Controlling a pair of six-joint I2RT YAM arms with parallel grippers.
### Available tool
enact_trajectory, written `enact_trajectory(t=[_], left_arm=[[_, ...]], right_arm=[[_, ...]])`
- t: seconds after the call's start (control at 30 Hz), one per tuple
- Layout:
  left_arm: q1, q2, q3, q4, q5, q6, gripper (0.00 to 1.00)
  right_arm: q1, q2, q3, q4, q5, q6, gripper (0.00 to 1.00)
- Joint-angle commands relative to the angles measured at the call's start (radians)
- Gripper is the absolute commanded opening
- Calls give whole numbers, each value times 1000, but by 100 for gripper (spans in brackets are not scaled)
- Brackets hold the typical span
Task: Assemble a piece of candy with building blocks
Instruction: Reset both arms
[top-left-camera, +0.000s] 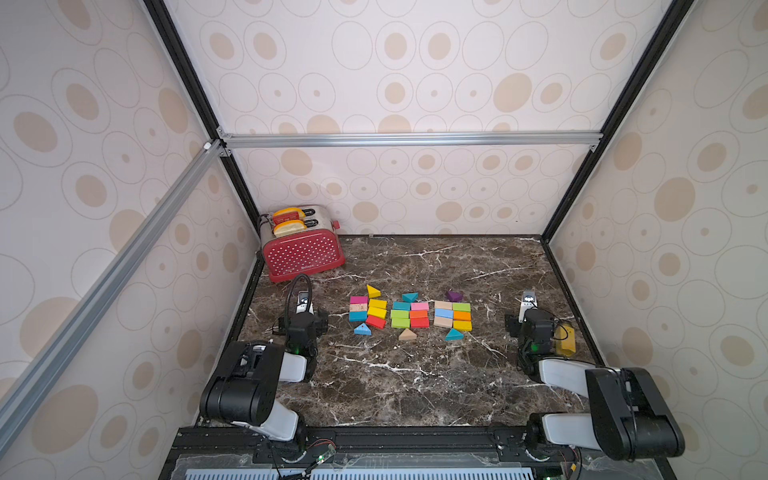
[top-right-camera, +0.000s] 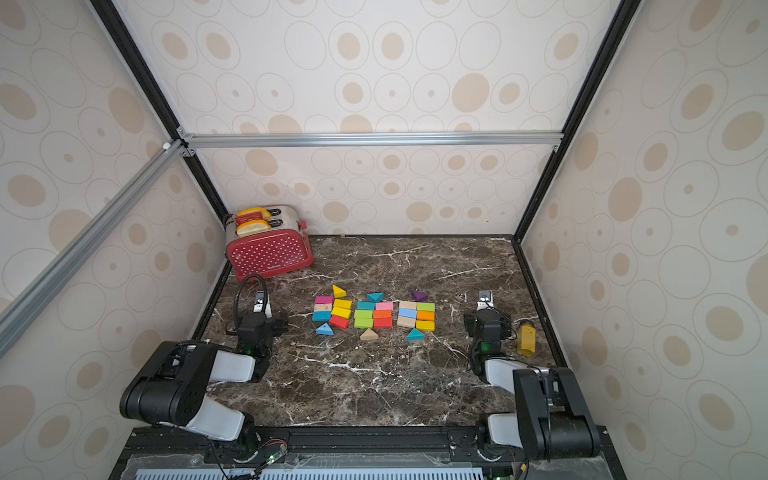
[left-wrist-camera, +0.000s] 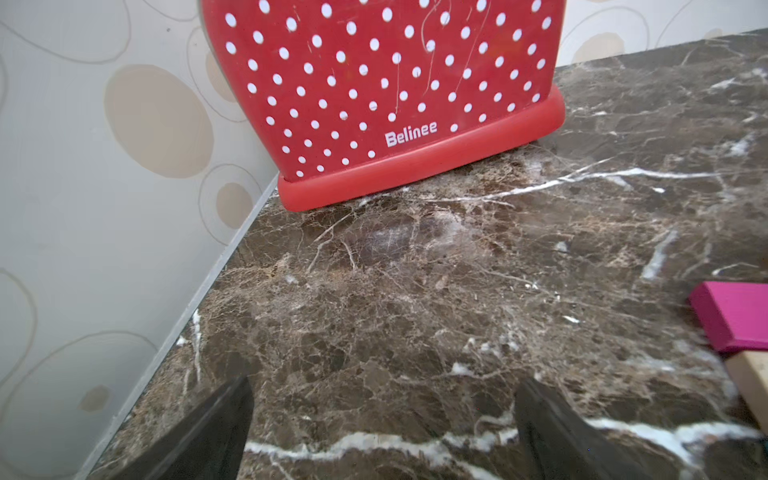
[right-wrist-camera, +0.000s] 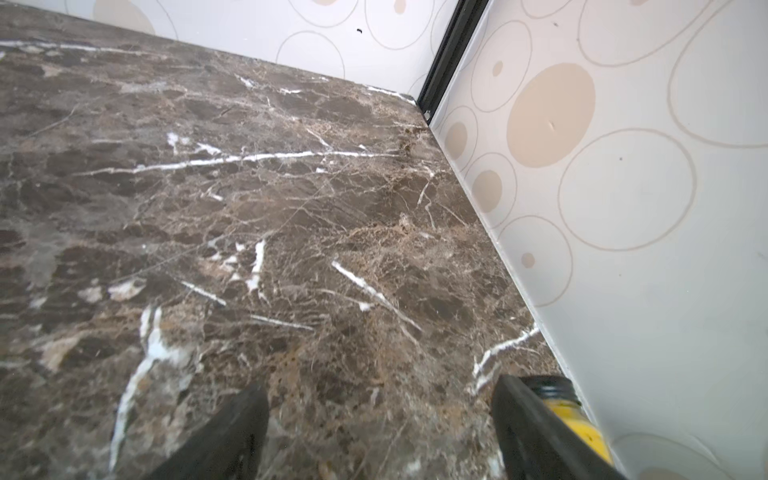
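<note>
Our black-and-white left arm (top-left-camera: 245, 386) and right arm (top-left-camera: 623, 409) fold low at either side; our black left hand (left-wrist-camera: 384, 415) and right hand (right-wrist-camera: 380, 415) gape wide, holding nothing.

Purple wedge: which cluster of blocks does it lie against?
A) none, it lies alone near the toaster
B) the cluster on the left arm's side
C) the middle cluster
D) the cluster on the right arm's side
D: in a top view the purple wedge lies at the far edge of the cluster nearest the right arm, just beyond a bare-wood brick and a green brick.
</note>
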Motion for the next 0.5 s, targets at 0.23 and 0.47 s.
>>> enact_trajectory(t=[0.23, 0.47], left_arm=[[80, -5, 150, -139, 130, -62, 99], [80, -4, 153, -142, 130, -64, 99]], right_arm=[[-63, 143, 123, 2, -131, 2, 94], [-62, 135, 121, -8, -134, 2, 100]])
